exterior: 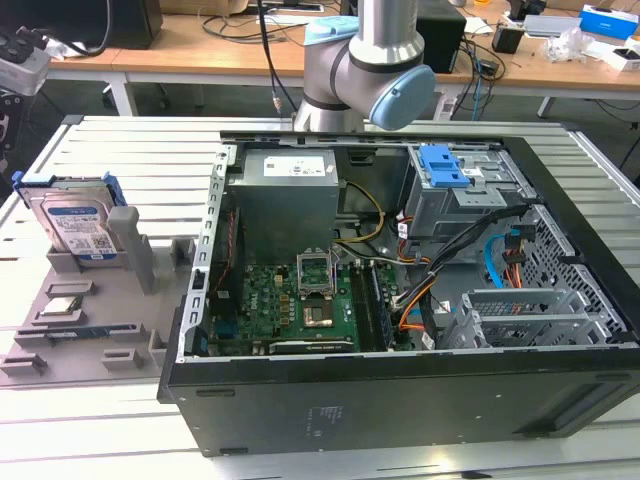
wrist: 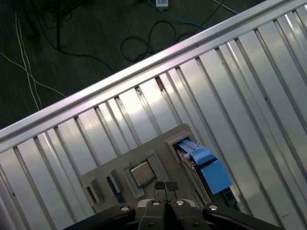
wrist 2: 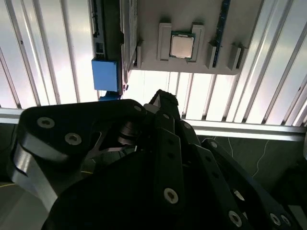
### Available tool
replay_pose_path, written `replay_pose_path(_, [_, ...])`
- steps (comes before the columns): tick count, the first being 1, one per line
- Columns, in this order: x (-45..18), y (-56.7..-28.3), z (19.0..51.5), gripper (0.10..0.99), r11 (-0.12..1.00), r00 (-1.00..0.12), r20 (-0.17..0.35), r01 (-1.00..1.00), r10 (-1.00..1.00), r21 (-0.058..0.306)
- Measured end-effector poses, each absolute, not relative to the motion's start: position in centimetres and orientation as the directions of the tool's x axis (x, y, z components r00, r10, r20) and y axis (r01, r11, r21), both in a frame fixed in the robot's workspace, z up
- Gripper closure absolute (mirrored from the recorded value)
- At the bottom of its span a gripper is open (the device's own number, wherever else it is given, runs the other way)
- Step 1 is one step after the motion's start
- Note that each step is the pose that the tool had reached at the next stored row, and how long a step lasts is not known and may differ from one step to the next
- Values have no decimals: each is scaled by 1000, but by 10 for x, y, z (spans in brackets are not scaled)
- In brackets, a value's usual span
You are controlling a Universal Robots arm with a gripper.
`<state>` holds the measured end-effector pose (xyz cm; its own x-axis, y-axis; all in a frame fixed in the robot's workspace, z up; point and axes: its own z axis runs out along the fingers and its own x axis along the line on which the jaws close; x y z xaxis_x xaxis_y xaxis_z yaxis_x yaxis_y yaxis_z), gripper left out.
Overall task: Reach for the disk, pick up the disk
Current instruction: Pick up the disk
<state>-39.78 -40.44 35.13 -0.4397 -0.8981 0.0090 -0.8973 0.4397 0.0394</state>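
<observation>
One disk (exterior: 78, 226) stands tilted in a grey holder (exterior: 128, 242) at the exterior view's left, its label's writing too small to read, an open computer case (exterior: 400, 385) sits to its right, and the hand (wrist: 166, 187), pressed together and empty, could knock the disk over.

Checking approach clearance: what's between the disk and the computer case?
Exterior view: the gray holder's upright posts stand between the disk and the computer case.

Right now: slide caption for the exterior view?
Disk propped in gray fixture beside open computer case, robot arm behind.
</observation>
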Motion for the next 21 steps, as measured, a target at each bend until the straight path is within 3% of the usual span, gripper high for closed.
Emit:
replay_pose_path(4, [-398,-404,351,980,416,-416,9,-909,-909,39])
replay_pose_path(11, [-398,-404,351,980,256,-255,9,-966,-967,39])
replay_pose_path(15, [-398,-404,351,973,242,-242,9,-969,-970,39])
replay_pose_path(20, [-398,-404,351,663,242,-242,9,-969,-970,39])
replay_pose_path(21, [-398,-404,351,663,242,-242,9,-969,-970,39])
